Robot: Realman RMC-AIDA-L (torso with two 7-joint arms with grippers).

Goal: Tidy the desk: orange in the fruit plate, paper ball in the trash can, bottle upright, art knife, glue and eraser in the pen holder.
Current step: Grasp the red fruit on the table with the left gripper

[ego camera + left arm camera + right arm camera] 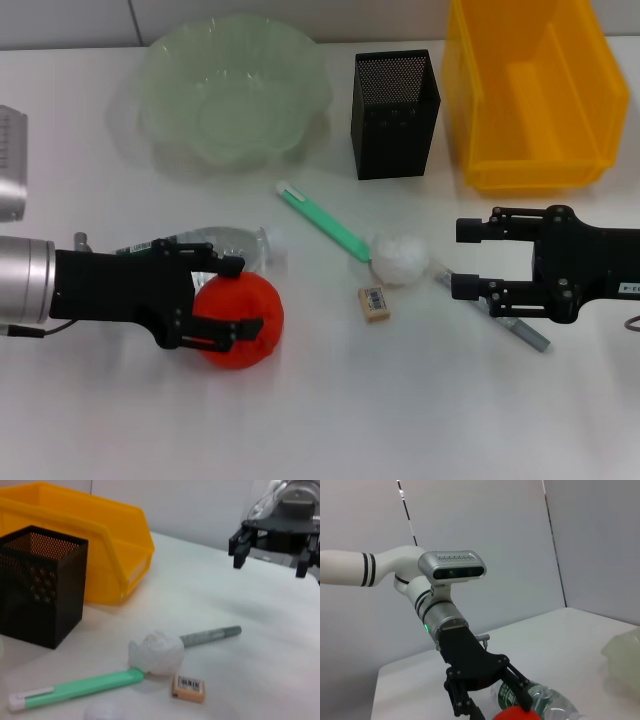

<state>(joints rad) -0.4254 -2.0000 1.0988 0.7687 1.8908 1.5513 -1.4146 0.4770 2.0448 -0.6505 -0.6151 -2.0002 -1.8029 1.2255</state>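
Currently, scene: a white table (330, 420) carrying the task's things, both arms low over it in the head view.
Left end effector (236, 295): lower left of the head view, its black fingers closing around the orange (240, 322), one finger above the fruit and one across its front.
Orange: on the table at lower left, touching the bottle (215, 245) behind it.
Bottle: lying on its side, mostly hidden behind the left end effector, cap toward the centre of the frame.
Right end effector (467, 258): right of centre in the head view, fingers spread apart and holding nothing, pointing toward the paper ball (400, 258).
Paper ball: centre of the head view, touching the end of the green art knife (322, 221).
Art knife: lying diagonally from the centre up toward the fruit plate (235, 90).
Grey glue stick (495, 312): lying diagonally below the right end effector's fingers.
Eraser (374, 303): just below the paper ball, barcode label up.
Fruit plate: upper left of the head view.
Pen holder (394, 112): upright at upper centre, between the fruit plate and the trash can (530, 95).
Trash can: upper right.
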